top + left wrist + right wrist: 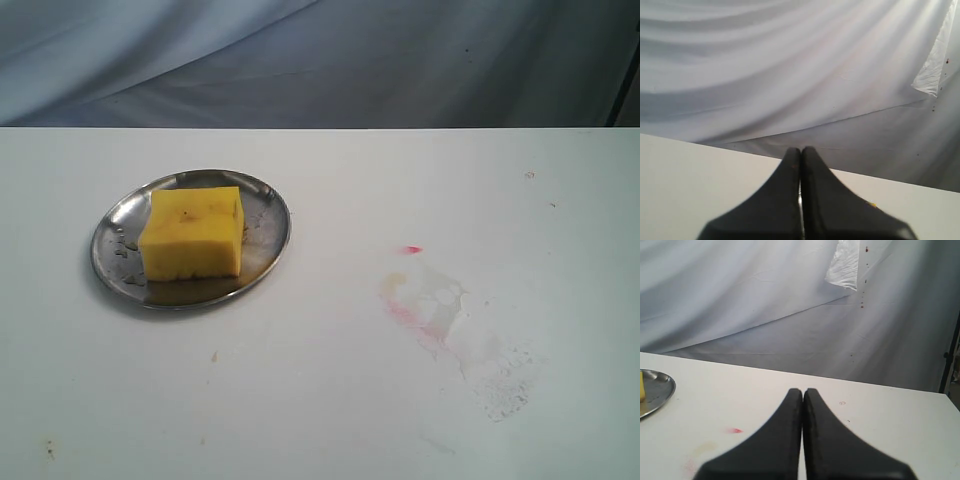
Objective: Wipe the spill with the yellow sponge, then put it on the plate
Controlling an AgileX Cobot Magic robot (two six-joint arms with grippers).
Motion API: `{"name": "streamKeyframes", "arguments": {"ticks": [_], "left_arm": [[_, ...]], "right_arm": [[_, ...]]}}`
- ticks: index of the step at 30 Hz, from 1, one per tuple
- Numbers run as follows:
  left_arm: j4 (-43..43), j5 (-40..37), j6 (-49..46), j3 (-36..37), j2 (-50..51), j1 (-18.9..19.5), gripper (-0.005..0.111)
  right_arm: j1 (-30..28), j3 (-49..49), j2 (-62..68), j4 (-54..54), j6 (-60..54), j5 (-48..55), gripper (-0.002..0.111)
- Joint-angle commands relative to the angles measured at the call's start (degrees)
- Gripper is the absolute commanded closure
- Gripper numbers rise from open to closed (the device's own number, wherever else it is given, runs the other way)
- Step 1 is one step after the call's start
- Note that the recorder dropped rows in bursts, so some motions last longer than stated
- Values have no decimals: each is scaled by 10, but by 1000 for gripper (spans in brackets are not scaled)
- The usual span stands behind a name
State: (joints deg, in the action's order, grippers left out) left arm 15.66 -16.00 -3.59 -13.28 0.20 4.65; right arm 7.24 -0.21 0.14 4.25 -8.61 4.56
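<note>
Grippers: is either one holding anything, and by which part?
Nothing is held. The left gripper and right gripper are shut on nothing; the sponge lies on the plate.

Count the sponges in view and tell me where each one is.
1. The yellow sponge lies on the plate, on the table's left side, well apart from the spill. No others appear hidden.

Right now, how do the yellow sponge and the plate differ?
The yellow sponge is a thick, matte yellow block; the plate is shallow, round, shiny steel. The plate is wider and lies on the table; the sponge rests on the plate. Both sit left of the spill in the exterior view.
</note>
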Motion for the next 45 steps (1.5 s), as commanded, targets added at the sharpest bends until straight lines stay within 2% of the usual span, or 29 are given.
{"name": "streamKeyframes", "arguments": {"ticks": [1,5,14,18,29,31,34,36,41,45], "left_arm": [[37,49,-3,48,-2,-1,107],[44,119,2,96,-2,-1,107],[-106,209,97,133,-2,-1,107],[-172,210,140,133,-2,-2,107],[-208,179,202,133,-2,-2,107],[-227,172,232,133,-2,-17,107],[-240,172,231,133,-2,-68,107],[-257,160,230,133,-2,-88,107],[-255,98,174,133,-2,-89,107],[-238,98,170,133,-2,-89,107]], "right_arm": [[-5,2,-1,-4,0,-2,108],[-5,2,-1,-4,0,-2,108],[-5,2,-1,-4,0,-2,108],[-5,2,-1,-4,0,-2,108],[-5,2,-1,-4,0,-2,108],[-5,2,-1,-4,0,-2,108],[-5,2,-1,-4,0,-2,108],[-5,2,-1,-4,0,-2,108],[-5,2,-1,-4,0,-2,108],[-5,2,-1,-4,0,-2,108]]}}
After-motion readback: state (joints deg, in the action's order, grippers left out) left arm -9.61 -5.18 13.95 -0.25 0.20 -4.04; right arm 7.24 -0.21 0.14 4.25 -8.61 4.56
